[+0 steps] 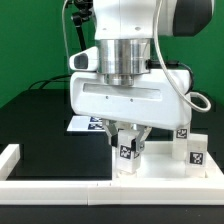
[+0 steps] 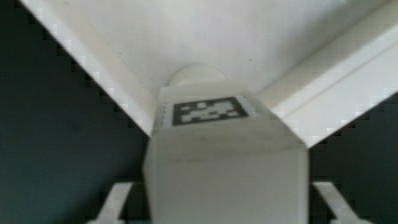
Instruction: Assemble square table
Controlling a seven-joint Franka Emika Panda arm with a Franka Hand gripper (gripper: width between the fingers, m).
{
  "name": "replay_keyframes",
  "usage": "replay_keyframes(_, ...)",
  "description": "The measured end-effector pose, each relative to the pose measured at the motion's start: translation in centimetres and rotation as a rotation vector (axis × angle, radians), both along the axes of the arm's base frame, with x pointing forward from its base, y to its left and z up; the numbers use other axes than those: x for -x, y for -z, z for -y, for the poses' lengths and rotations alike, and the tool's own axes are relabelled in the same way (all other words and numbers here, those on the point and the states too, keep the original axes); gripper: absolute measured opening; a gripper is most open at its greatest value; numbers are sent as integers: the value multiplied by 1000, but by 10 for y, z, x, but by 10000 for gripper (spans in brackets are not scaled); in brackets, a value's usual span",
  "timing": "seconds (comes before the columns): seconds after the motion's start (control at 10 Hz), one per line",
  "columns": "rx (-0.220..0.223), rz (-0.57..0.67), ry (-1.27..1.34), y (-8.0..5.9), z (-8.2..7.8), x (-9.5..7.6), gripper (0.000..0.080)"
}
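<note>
Surface: black table [image 1: 35, 125], with a green wall behind it.
Arm: big white Panda wrist fills the middle of the exterior view, pointing straight down.
Gripper [image 1: 126, 146]: low over the table, its two fingers closed on a white leg [image 1: 127, 158] that carries a black-and-white tag; the leg stands upright between them.
Wrist view: the same leg [image 2: 217, 150] runs up the middle of the picture, tag facing the camera, with a fingertip [image 2: 118, 203] showing at either side of it.
Tabletop: white square tabletop [image 1: 140, 185] lies across the front of the exterior view, raised rim towards the camera; the held leg's lower end is at its surface. In the wrist view a white rim edge [image 2: 107, 70] slants behind the leg.
Second leg: tagged white leg [image 1: 195, 152] stands at the exterior view's right, apart from the gripper.
Marker board [image 1: 85, 124]: flat on the table behind the gripper, partly hidden by it.
Rail: long white rail [image 1: 10, 157] at the exterior view's left edge.
</note>
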State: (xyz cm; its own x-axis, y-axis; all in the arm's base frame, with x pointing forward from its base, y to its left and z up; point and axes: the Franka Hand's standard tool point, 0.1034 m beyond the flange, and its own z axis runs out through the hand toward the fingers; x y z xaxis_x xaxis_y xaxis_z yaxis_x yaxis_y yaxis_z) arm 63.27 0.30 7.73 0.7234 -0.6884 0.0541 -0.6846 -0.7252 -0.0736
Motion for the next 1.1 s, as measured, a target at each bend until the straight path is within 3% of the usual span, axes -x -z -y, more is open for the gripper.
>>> replay_keyframes(0.1, -23, -2, 145, 0, 3, 1, 294)
replay_keyframes(0.3, -129, -18, 493, 3, 11, 4, 294)
replay_keyframes(0.4, -152, -35, 613, 3, 12, 5, 294)
replay_keyframes(0.8, -176, -51, 764, 4, 14, 6, 294)
replay_keyframes(1.0, -174, -50, 739, 4, 13, 7, 543)
replay_keyframes(1.1, -132, -38, 550, 3, 5, 5, 616)
